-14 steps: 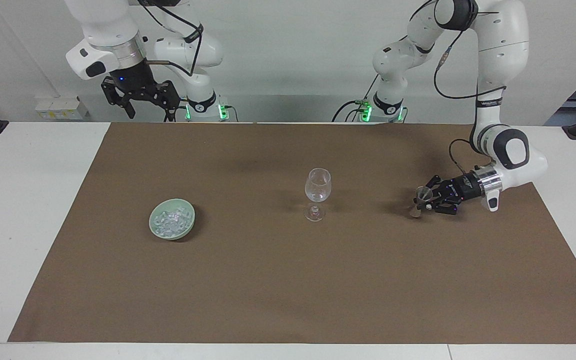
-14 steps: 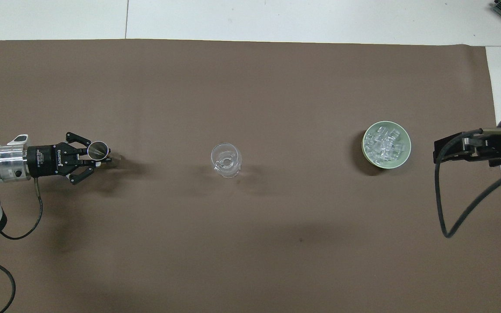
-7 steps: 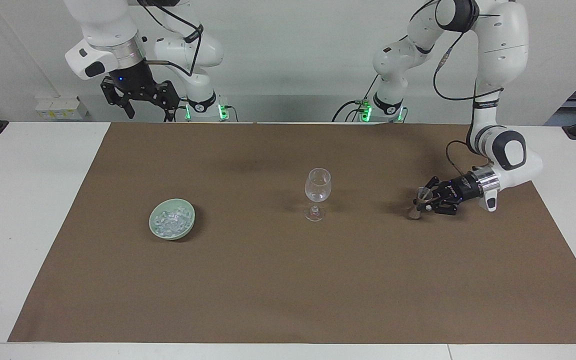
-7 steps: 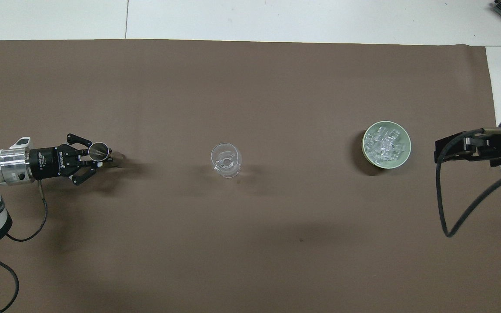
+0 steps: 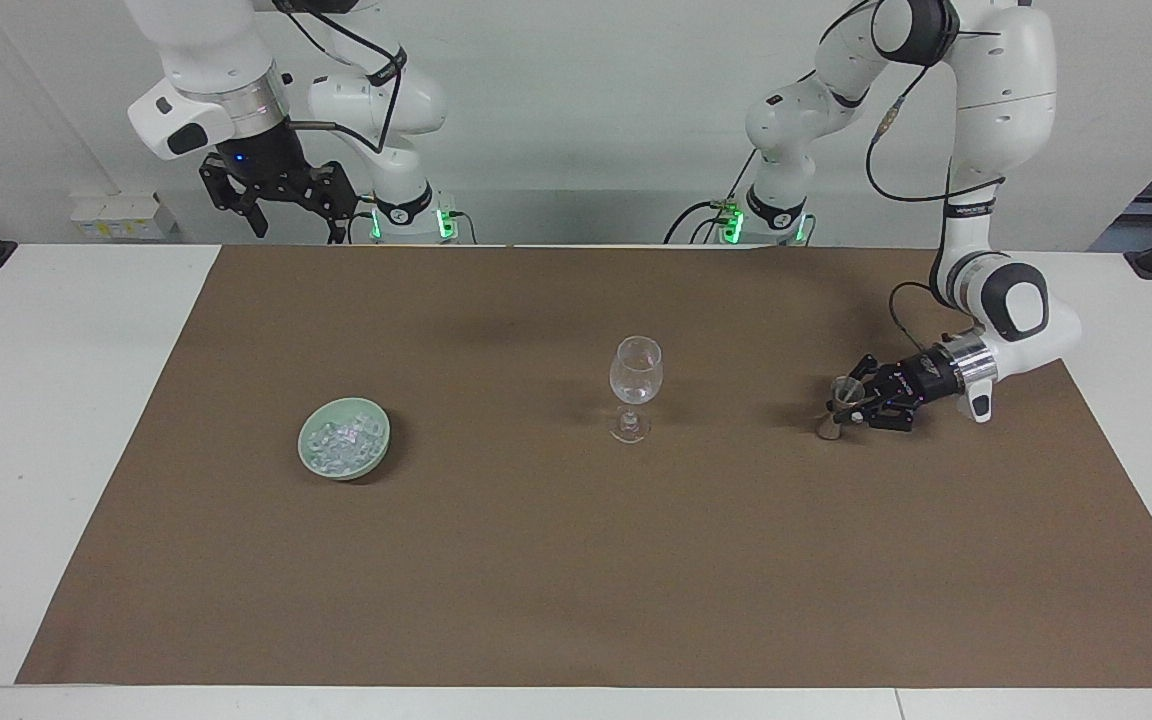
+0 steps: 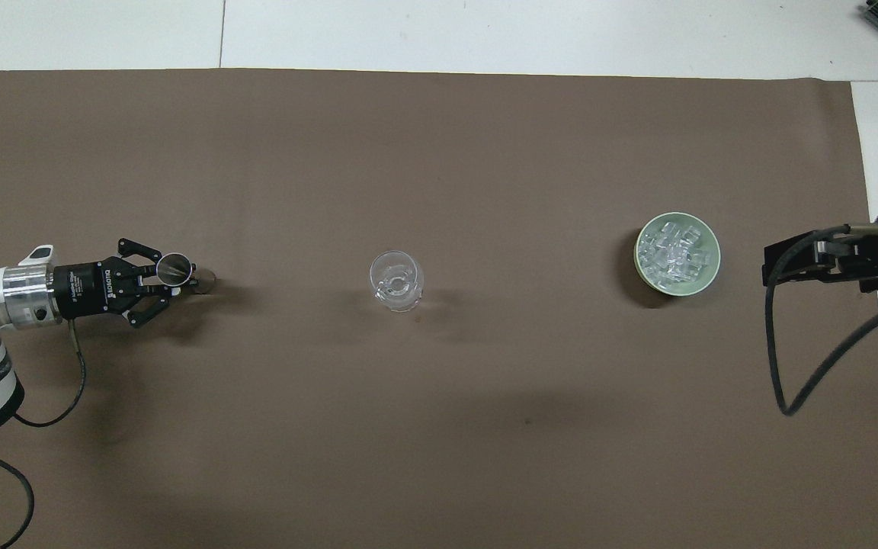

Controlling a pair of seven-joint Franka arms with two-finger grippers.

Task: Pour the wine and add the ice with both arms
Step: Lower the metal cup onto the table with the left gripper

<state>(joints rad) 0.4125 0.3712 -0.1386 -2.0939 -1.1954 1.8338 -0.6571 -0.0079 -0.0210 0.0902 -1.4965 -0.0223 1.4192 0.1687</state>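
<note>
An empty clear wine glass stands upright mid-mat. Toward the right arm's end sits a pale green bowl heaped with ice. Low over the mat at the left arm's end, my left gripper is shut on a small metal jigger. The jigger is upright, with its lower end at the mat. My right gripper waits open and empty, high over the right arm's end of the mat. The wine is out of view.
A brown mat covers most of the white table. A black cable loops down from the right arm.
The left wrist has shifted slightly, still holding the jigger at the same spot. The right gripper has not moved. The glass and bowl have not moved.
</note>
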